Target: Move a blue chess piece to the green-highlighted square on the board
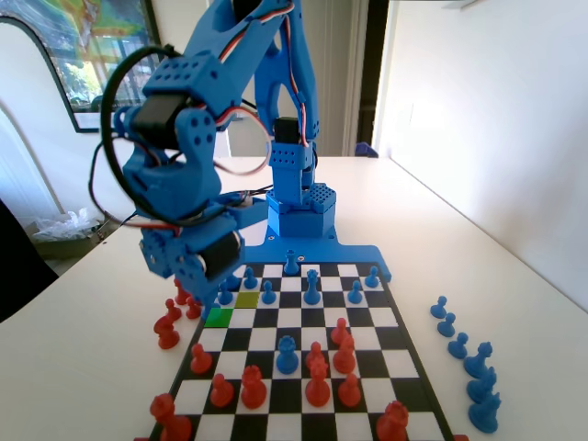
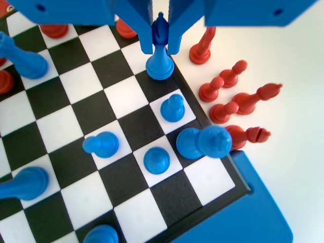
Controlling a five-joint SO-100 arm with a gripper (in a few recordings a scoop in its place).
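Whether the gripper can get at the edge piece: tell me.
Probably yes: the gripper straddles the piece, jaws seemingly pinching its head, and no neighbouring piece crowds it.

I see my blue arm rising from its base at the far end of the fixed view, folding over at the elbow and reaching down toward the picture's left side. The wrist hangs low there, servo housing facing the camera, black cables looping around it. In the wrist view the gripper points straight down, its 2 jaws hanging from the top edge, drawn close together with a narrow gap. They seem to be pinching the blue chess piece by its head, though I can't confirm firm contact from this angle.
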